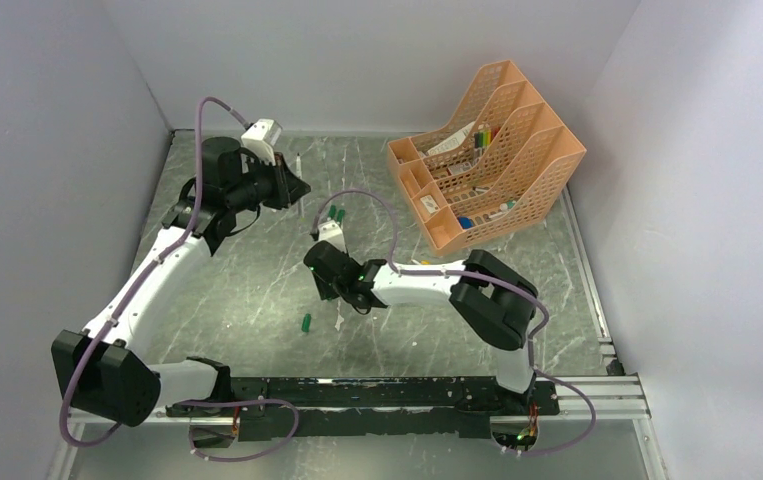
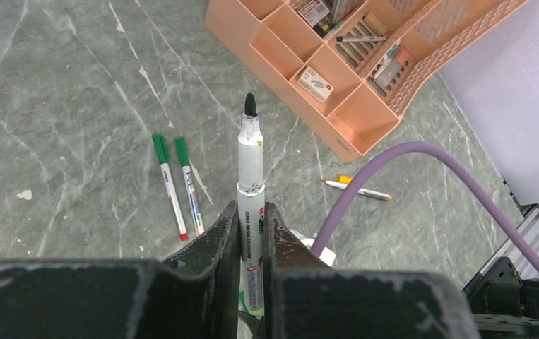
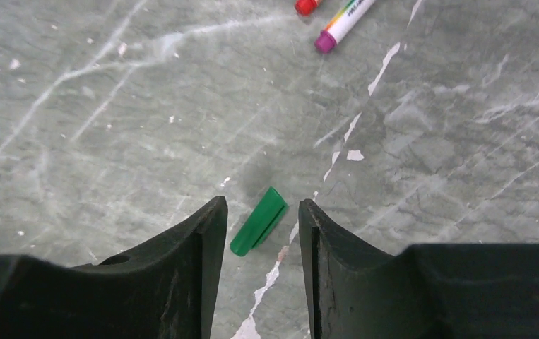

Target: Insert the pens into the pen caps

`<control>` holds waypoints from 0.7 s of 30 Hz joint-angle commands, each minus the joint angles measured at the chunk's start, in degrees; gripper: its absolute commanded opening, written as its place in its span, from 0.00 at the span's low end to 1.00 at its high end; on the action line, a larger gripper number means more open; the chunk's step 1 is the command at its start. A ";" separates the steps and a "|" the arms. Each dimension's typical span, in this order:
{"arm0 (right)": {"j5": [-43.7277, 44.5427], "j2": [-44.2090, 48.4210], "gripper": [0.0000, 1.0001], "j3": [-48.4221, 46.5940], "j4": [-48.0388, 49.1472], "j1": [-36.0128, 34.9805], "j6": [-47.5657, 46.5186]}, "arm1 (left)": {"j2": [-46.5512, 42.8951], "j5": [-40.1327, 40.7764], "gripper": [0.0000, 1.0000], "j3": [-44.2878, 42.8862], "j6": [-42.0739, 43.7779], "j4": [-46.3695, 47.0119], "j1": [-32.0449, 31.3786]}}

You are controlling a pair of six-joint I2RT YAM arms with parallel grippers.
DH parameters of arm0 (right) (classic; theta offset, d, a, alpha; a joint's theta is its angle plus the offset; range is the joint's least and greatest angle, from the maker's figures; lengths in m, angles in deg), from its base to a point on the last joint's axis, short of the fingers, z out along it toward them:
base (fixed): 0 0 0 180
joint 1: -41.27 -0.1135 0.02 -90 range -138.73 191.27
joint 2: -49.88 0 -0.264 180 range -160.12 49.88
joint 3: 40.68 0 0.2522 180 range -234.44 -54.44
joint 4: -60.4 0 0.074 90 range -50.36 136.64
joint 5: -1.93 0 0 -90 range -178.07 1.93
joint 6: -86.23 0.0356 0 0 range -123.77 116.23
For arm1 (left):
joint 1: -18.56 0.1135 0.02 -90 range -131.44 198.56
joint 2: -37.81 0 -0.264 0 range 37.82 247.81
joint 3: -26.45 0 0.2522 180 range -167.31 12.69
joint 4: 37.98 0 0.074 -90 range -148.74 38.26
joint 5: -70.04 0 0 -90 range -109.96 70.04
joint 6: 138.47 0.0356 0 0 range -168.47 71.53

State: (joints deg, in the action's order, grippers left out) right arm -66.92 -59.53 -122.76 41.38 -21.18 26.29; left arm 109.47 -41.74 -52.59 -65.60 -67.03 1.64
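Note:
My left gripper (image 2: 251,215) is shut on a white pen (image 2: 251,169). The pen's uncapped dark green tip points away from the wrist, above the table. In the top view this gripper (image 1: 292,186) is at the back left. My right gripper (image 3: 259,206) stands open above a loose green pen cap (image 3: 258,221), which lies flat on the table beyond the fingertips without touching them. The same pen cap (image 1: 306,322) shows near the table's front, left of the middle. Two capped pens (image 2: 179,185) lie side by side on the table, and another pen (image 2: 357,188) lies nearer the organiser.
An orange mesh desk organiser (image 1: 487,150) with stationery stands at the back right, close to the left gripper's pen tip in the left wrist view (image 2: 337,106). A purple cable (image 2: 407,169) arcs over the table. Pen ends, red (image 3: 306,6) and purple (image 3: 325,41), lie beyond the right gripper.

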 commanded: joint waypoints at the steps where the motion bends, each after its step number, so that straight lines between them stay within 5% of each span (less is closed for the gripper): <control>1: 2.41 -2.75 0.42 -0.88 -3.12 -0.79 3.30 | -1.87 2.35 0.07 0.49 -0.18 0.88 0.91; 9: 2.50 -5.34 0.38 -0.31 -3.11 -1.72 6.20 | -2.66 3.83 0.07 0.94 -0.59 1.05 1.49; 17: 2.07 -4.00 0.03 -0.14 -2.85 -2.15 6.14 | -3.09 3.57 0.07 1.31 -0.53 1.25 1.79; 21: 2.72 -0.03 0.00 3.38 0.08 -2.07 6.10 | -2.98 2.76 0.07 1.76 -1.09 1.76 1.89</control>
State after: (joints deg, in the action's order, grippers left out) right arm -64.19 -62.63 -122.69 40.51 -22.69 31.47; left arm 107.66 -39.01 -51.65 -65.86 -66.94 2.73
